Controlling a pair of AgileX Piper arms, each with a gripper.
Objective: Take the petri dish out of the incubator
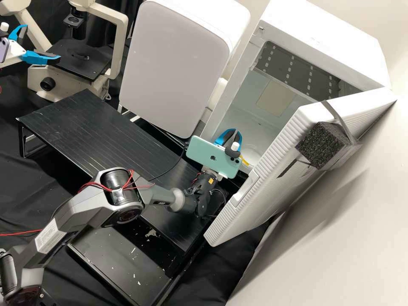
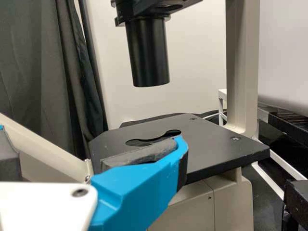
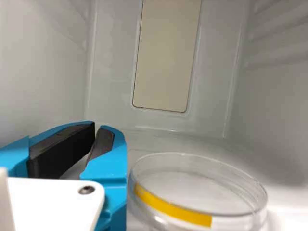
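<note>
Right gripper (image 1: 232, 131), fingers narrowly apart; petri dish (image 3: 192, 185) beside it clear, round, yellow strip (image 3: 171, 208) along wall.

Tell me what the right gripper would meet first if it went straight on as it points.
Probably the back wall of the incubator; the petri dish sits beside the right gripper, seemingly off that line. Depth is unclear, so the floor could come first.

Pale wall (image 1: 348, 255), soft shadows (image 1: 340, 204); black curtain (image 2: 43, 62); low black table (image 1: 80, 123) over black cloth (image 1: 21, 182).
</note>
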